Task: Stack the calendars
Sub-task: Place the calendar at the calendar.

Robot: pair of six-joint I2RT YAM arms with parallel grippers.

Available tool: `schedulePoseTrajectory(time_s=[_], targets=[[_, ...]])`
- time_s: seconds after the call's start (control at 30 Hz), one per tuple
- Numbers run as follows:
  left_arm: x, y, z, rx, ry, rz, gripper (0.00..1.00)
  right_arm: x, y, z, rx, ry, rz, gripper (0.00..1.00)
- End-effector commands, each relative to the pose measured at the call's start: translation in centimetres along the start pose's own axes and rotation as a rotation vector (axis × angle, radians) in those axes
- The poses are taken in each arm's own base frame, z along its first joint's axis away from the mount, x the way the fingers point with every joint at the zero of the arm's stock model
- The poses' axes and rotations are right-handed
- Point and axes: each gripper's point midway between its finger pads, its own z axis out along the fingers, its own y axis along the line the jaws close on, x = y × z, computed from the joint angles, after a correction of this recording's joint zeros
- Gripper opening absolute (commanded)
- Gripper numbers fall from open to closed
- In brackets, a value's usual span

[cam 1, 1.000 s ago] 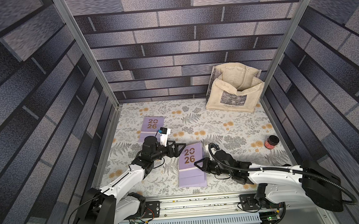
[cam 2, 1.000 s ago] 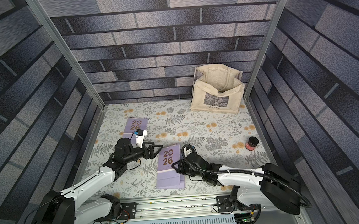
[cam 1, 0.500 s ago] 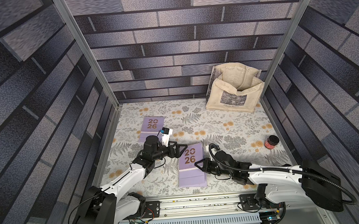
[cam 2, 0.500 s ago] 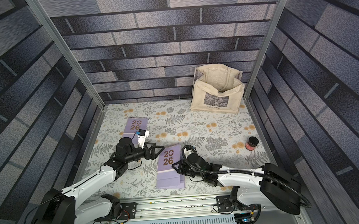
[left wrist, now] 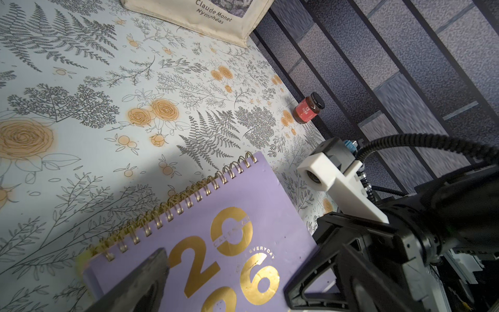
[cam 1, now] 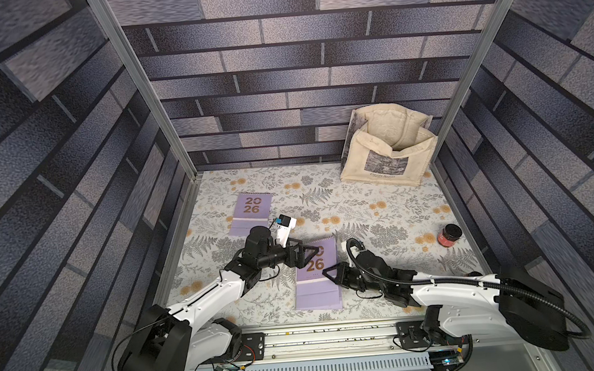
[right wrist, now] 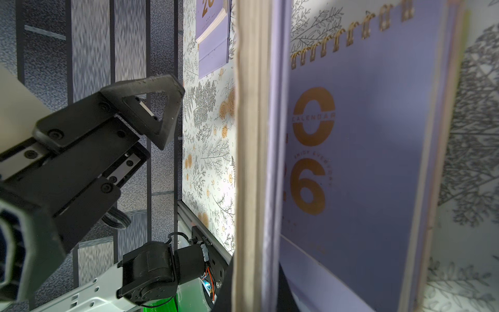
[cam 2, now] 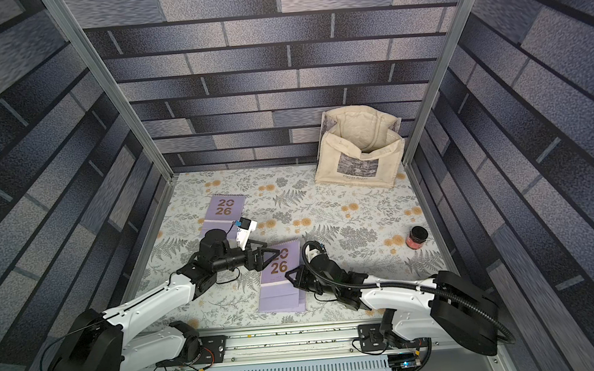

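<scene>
Floral worktop (cam 1: pixel 360 196) seen from above, with a cream tote (cam 1: pixel 388 151) at the back right. The calendars lie in two places. A stack (cam 1: pixel 317 296) sits front centre, between the two arms. A lone far calendar (cam 1: pixel 251 213) lies flat at the back left, well apart from the stack. The top calendar (left wrist: pixel 243 194) is lavender; a yellow-green sliver shows under its corner in the left wrist view, and how many lie below cannot be told. The left gripper (cam 1: pixel 311 257) is spread wide and hovers over the stack's left spiral-end corner, holding nothing. The right gripper (cam 1: pixel 328 273) is pressed together on the top calendar's right edge; in the right wrist view a slab of cream pages and lavender board runs edge-on through the middle. A red jar (cam 1: pixel 449 234) stands at the right, apart from the work. Handling, as judged: each calendar looks light, with a stiff board back. The smooth covers would probably slide on one another. The pages may fan and the wire spiral may snag. A side edge, pinching board and pages together away from the spiral, looks the best hold.
</scene>
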Motion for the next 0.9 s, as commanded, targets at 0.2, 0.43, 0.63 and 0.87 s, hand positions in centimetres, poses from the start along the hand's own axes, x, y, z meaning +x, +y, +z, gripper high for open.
schedulePoseTrajectory(time_s=[0.2,0.43,0.63,0.87], targets=[[0.1,-0.2,0.3,0.005,0.014,0.004,1.0,1.5,-4.6,0.3,0.155,0.042,0.013,0.0],[0.3,-0.1,0.5,0.005,0.022,0.002,1.0,1.7,-5.5,-0.4,0.176,0.037,0.02,0.0],[0.4,-0.1,0.7,0.006,0.027,0.0,1.0,1.8,-5.9,-0.6,0.194,0.041,0.018,0.03],[0.4,-0.2,0.7,0.007,0.031,-0.002,1.0,2.2,-5.9,0.1,0.211,0.077,0.01,0.11]])
